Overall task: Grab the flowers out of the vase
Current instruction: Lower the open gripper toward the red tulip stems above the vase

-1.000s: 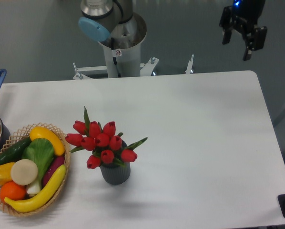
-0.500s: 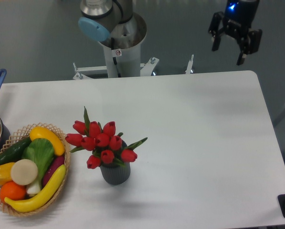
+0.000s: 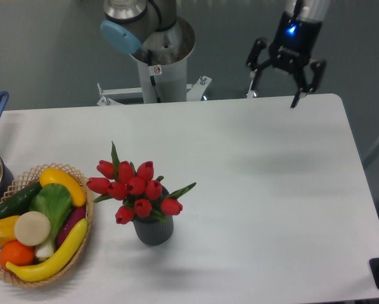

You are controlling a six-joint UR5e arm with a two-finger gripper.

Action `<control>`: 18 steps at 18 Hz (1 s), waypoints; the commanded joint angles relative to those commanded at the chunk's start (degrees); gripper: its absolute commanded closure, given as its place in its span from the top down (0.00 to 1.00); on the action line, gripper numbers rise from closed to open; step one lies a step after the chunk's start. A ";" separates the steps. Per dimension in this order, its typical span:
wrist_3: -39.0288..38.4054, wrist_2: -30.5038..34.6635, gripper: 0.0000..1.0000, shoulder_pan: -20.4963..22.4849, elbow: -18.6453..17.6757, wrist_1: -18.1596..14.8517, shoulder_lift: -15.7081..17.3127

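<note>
The hand has moved left and lower than a moment ago, now above the tabletop's far edge, fingers spread and empty. The flowers stand unmoved in the vase, near-left.

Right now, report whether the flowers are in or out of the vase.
In. The flowers stand upright, stems down in the vase; the open gripper is far off, empty.

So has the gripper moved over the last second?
Yes. The gripper has shifted left and lower along the table's far edge, toward the flowers; jaws open.
</note>
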 joint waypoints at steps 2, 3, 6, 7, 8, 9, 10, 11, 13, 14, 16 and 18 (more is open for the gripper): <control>-1.66 -1.40 1.00 -1.14 -0.71 0.09 -0.26; -1.84 -3.24 1.00 -2.45 -0.71 0.18 -0.87; -1.85 -4.22 1.00 -5.88 -1.50 2.89 -2.63; -1.93 -4.22 1.00 -7.02 -1.68 4.30 -3.24; -1.85 -4.22 1.00 -8.08 -2.03 5.88 -4.12; -1.85 -4.22 1.00 -9.31 -2.29 7.46 -4.91; -1.76 -4.22 1.00 -10.80 -2.64 8.95 -5.70; -1.58 -4.31 1.00 -11.86 -3.43 9.93 -6.41; -1.84 -7.01 1.00 -13.35 -4.31 13.26 -7.55; -1.85 -9.73 1.00 -13.54 -4.84 13.80 -8.34; -1.76 -14.92 1.00 -13.63 -5.89 14.33 -8.96; -1.93 -17.83 1.00 -13.71 -6.16 14.77 -8.96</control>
